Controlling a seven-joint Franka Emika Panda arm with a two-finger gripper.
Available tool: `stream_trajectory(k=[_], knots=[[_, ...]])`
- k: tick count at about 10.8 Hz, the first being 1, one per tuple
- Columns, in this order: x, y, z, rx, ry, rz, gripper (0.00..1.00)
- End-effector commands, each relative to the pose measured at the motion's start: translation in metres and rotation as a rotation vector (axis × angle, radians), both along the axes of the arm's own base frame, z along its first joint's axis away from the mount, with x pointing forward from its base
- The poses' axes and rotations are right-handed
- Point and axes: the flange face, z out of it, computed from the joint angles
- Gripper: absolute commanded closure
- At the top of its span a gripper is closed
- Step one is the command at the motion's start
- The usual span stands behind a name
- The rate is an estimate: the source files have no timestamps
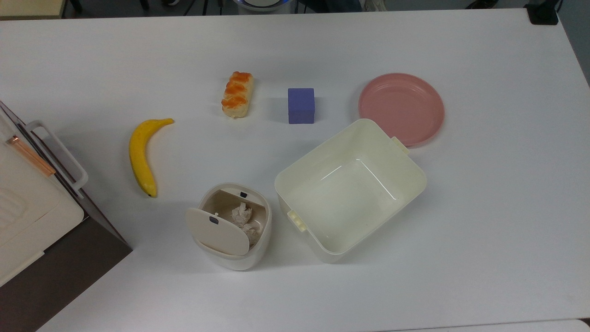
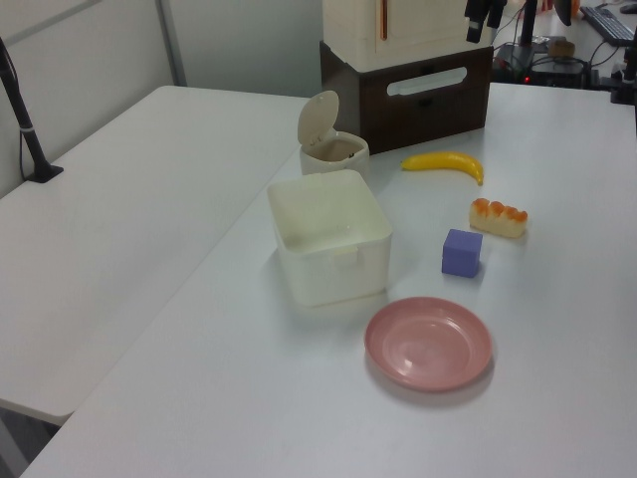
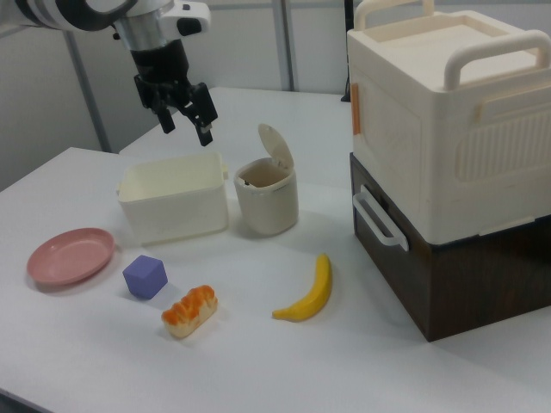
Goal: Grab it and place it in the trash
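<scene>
The trash [image 1: 239,262] stands near the table's front edge in the top view, its oval lid [image 1: 216,231] tipped open. Inside it lies the crumpled whitish paper ball [image 1: 241,214], with a second, duller wad [image 1: 251,230] just beside it. In the right view my gripper [image 3: 187,127] hangs high above the table, over the cream tub [image 3: 172,211] and to the left of the trash [image 3: 267,206]. It is open and holds nothing. In the left view the gripper [image 2: 485,20] sits at the top edge, far above the trash [image 2: 333,151].
A banana [image 1: 140,154], a glazed bread roll [image 1: 237,93], a purple cube [image 1: 301,105] and a pink plate [image 1: 401,108] lie across the table. The large cream tub [image 1: 318,151] stands right of the trash. A cream box on a brown base [image 1: 27,216] fills the top view's left edge.
</scene>
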Motion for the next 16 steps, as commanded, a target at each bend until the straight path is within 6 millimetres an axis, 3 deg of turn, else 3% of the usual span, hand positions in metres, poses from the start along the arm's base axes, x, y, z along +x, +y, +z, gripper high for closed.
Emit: stream_trajectory(k=[1, 8, 12, 16], knots=[[-0.025, -0.019, 0.006, 0.025, 0.082, 0.022, 0.00], [-0.028, -0.027, 0.008, 0.078, 0.073, -0.074, 0.00], [-0.009, -0.006, 0.004, 0.083, -0.002, -0.059, 0.00], [-0.009, -0.002, 0.003, 0.089, 0.004, -0.088, 0.00]])
